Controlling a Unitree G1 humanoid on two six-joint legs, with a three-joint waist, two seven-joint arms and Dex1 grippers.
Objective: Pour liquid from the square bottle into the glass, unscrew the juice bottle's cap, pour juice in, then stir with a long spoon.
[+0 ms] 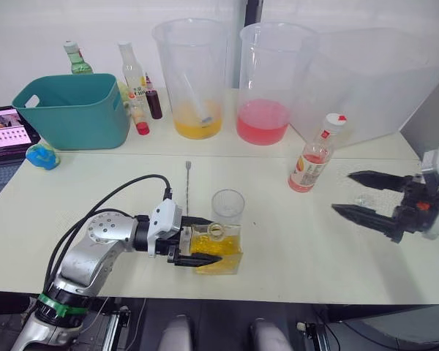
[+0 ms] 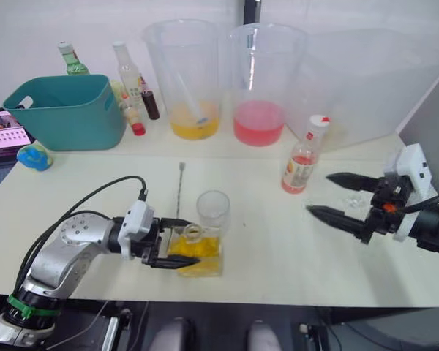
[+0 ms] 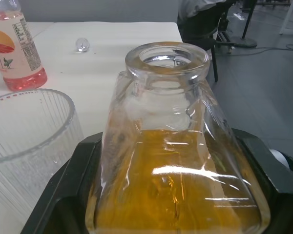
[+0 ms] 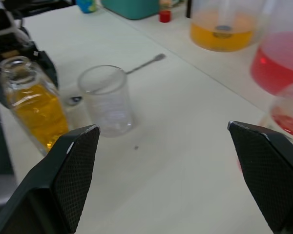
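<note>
- Your left gripper (image 1: 195, 248) is in the lower centre of the left eye view. Its two black fingers are pressed on the sides of the square bottle (image 1: 218, 248), which stands on the table (image 1: 278, 248) with yellow liquid inside and its neck open.
- In the left wrist view you see the black fingers on both sides of the square bottle (image 3: 176, 165), and its round mouth has no stopper in it.
- A small clear ball, probably the stopper (image 3: 81, 45), lies on the table near the juice bottle in the upper left of that view.
- The glass (image 1: 227, 206) stands just behind the square bottle, close to it, and it looks empty.
- The long spoon (image 1: 186, 186) lies flat on the table, just left of the glass, reaching toward the back.
- The juice bottle (image 1: 316, 155) stands upright right of centre, with the juice bottle's cap (image 1: 337, 119) on top. It is well apart from the glass.
- Your right gripper (image 1: 369, 197) is at the right edge, with its fingers spread wide and nothing between them. It is beside the juice bottle but not touching it.
- At the back you have two big beakers, one with yellow liquid (image 1: 194, 80) and one with pink liquid (image 1: 269, 84), and a teal basket (image 1: 77, 110) in the upper left.
</note>
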